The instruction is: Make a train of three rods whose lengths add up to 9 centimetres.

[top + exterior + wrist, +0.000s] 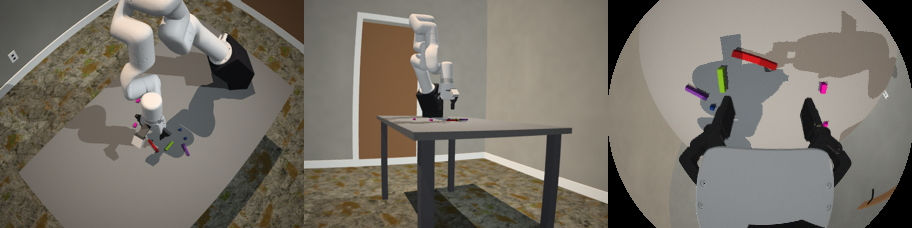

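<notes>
My gripper (pixel 151 125) (pixel 452 105) (pixel 768 104) is open and empty, hanging well above the table (pixel 99 186) (pixel 478 132). A red rod (pixel 153 146) (pixel 452 120) (pixel 752 60), a lime rod (pixel 169 146) (pixel 722 80) and a purple rod (pixel 186 149) (pixel 463 119) (pixel 694 92) lie flat and apart in a row just in front of it. Two blue cubes (pixel 180 129) (pixel 185 138) lie behind the purple rod; one blue cube (pixel 712 106) shows in the wrist view. Two magenta rods (pixel 135 125) (pixel 138 100) (pixel 823 86) (pixel 826 124) lie to my left, also in the side view (pixel 430 120) (pixel 414 119).
The arm's black base (pixel 231 67) (pixel 431 104) stands at the middle of the table's far short edge. All rods are clustered near the middle of the table, apart from one another.
</notes>
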Tool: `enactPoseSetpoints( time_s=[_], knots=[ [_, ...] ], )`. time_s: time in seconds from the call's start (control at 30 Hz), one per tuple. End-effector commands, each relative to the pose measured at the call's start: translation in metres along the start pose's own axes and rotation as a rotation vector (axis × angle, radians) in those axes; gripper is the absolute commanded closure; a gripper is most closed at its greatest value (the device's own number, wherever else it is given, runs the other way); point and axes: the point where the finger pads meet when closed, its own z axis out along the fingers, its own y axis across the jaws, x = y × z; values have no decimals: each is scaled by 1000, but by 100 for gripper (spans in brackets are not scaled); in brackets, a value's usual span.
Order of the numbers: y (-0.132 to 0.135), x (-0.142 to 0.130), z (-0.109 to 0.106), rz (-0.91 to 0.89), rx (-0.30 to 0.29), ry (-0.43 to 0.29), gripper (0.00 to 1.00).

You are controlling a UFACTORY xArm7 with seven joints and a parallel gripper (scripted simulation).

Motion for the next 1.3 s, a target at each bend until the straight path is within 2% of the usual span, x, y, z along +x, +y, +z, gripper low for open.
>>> enactPoseSetpoints(
  time_s=[0.0, 0.37, 0.53, 1.27],
  knots=[
    [-8, 7, 1, -168, -2, -11, 0],
    [-24, 21, 0, -520, -18, -11, 0],
    [-27, 24, 0, -588, -22, -10, 0],
    [-27, 24, 0, -593, -22, -10, 0]
  ],
)
